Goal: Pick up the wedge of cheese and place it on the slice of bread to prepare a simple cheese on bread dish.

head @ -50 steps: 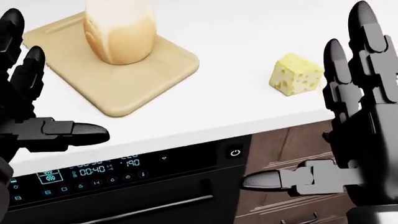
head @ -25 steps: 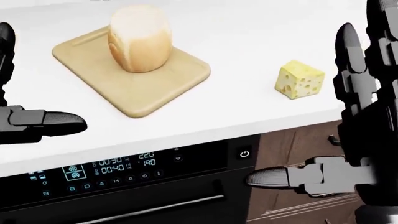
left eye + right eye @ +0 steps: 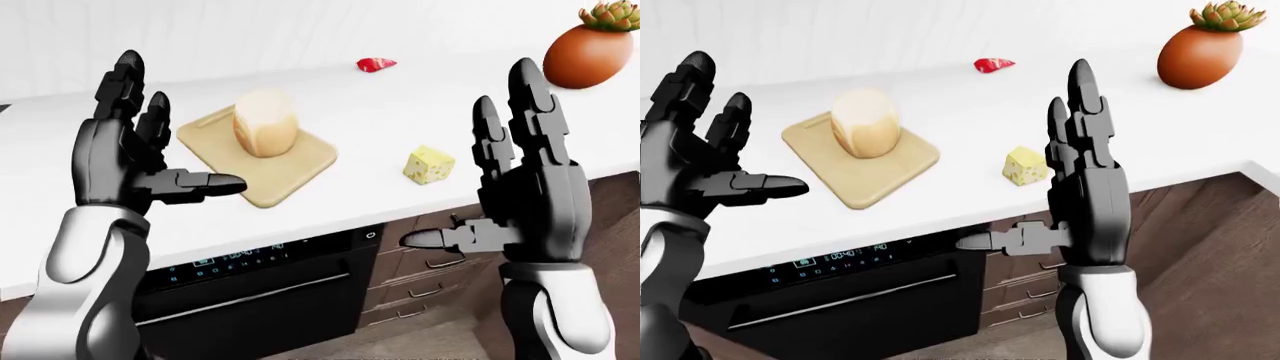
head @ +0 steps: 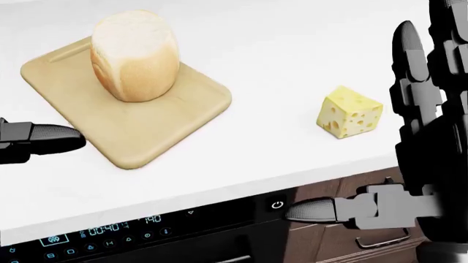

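A: Item one, wedge of cheese (image 4: 349, 112): where did it lie?

B: On the white counter (image 3: 400, 112), just left of the right hand (image 3: 528, 202) in the left-eye view. No marked long axis; a holed face looked toward the camera.

A: Nearer hand?

B: The right, clearly. It stood raised, fingers spread wide, holding nothing. The left hand (image 3: 125, 161) was likewise spread and empty, beside the cutting board (image 4: 157, 123).

A: Destination?

B: The bread (image 4: 134, 55), upright on that board, well left of the cheese.

A: Surroundings?

B: An oven (image 3: 250, 289) and drawers below the counter; a potted succulent (image 3: 590, 46) and a red packet (image 3: 376, 64) farther off.
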You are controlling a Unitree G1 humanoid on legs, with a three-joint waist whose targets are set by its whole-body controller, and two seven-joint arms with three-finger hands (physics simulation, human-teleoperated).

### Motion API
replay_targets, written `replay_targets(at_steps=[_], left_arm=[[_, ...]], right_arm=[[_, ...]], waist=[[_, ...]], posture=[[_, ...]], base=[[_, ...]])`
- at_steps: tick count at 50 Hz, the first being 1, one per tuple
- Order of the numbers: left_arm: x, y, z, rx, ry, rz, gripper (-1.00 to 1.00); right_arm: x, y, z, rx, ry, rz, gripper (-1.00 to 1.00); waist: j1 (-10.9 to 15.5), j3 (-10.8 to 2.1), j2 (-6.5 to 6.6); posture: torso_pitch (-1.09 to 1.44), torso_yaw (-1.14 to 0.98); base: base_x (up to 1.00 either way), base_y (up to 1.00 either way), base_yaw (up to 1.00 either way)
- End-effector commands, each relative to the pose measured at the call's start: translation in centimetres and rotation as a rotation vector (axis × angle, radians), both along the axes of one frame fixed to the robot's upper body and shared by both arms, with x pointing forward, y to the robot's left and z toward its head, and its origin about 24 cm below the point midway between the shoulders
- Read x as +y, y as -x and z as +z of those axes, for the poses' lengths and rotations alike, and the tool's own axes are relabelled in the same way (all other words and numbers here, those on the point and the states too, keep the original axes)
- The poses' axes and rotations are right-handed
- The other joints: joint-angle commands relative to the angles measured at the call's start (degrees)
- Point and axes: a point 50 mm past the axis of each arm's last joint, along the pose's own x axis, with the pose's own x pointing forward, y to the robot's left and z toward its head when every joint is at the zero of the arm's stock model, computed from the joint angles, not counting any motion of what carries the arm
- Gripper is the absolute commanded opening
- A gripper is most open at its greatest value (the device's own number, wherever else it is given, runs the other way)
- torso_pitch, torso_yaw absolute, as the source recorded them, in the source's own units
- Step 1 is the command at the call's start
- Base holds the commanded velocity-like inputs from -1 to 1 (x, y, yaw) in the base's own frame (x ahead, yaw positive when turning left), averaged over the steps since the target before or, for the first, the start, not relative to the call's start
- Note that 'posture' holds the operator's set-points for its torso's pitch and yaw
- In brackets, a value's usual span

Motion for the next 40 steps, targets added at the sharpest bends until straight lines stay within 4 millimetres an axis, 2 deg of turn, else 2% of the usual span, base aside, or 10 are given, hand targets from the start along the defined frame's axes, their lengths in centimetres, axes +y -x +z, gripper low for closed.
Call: replay_targets(at_steps=[1, 4, 5, 13, 15, 18, 23, 27, 35, 40], left_arm=[[0.2, 0.5, 0.8, -0.051, -0.006, 0.013, 1.00], [0.3, 0.6, 1.0, -0.054, -0.007, 0.014, 1.00], [0.2, 0.7, 1.1, -0.056, -0.007, 0.014, 1.00], [0.5, 1.2, 1.2, -0.067, -0.008, 0.019, 1.00], [0.5, 1.2, 1.2, -0.067, -0.009, 0.018, 1.00], [0.6, 1.2, 1.1, -0.068, -0.008, 0.020, 1.00], [0.6, 1.3, 1.1, -0.069, -0.006, 0.022, 1.00], [0.6, 1.4, 1.2, -0.070, -0.006, 0.022, 1.00], [1.0, 2.2, 1.3, -0.080, -0.002, 0.032, 1.00], [1.5, 2.9, 1.5, -0.085, 0.003, 0.048, 1.00]], right_arm=[[0.2, 0.4, 0.7, -0.044, 0.002, 0.011, 1.00], [0.1, 0.3, 0.8, -0.042, 0.002, 0.007, 1.00], [0.1, 0.3, 0.9, -0.044, 0.003, 0.006, 1.00], [0.1, 0.4, 1.1, -0.045, 0.003, 0.003, 1.00], [0.1, 0.4, 1.1, -0.043, 0.005, 0.004, 1.00], [0.2, 0.3, 0.9, -0.042, 0.007, 0.006, 1.00], [0.3, 0.4, 1.0, -0.051, 0.010, 0.006, 1.00], [0.4, 0.4, 1.0, -0.052, 0.017, 0.012, 1.00], [0.5, 0.4, 2.1, -0.053, 0.044, 0.011, 1.00], [0.6, -0.2, 2.2, -0.008, 0.090, -0.008, 1.00]], waist=[[0.12, -0.60, -0.14], [-0.13, -1.99, 4.21], [-0.32, -1.54, 2.09], [0.63, -2.36, 1.02], [0.93, -3.09, 1.44], [1.06, -0.83, 2.28], [-0.16, -3.91, 5.17], [-0.81, -1.92, 5.66], [0.19, -0.88, -0.16], [0.59, -2.33, 2.19]], posture=[[0.00, 0.00], [0.00, 0.00], [0.00, 0.00], [0.00, 0.00], [0.00, 0.00], [0.00, 0.00], [0.00, 0.00], [0.00, 0.00], [0.00, 0.00], [0.00, 0.00]], base=[[0.00, 0.00, 0.00], [0.00, 0.00, 0.00], [0.00, 0.00, 0.00], [0.00, 0.00, 0.00], [0.14, 0.00, 0.00], [0.34, 0.00, 0.00], [0.18, 0.00, 0.00], [0.00, 0.00, 0.00], [0.00, 0.00, 0.00], [0.00, 0.00, 0.00]])
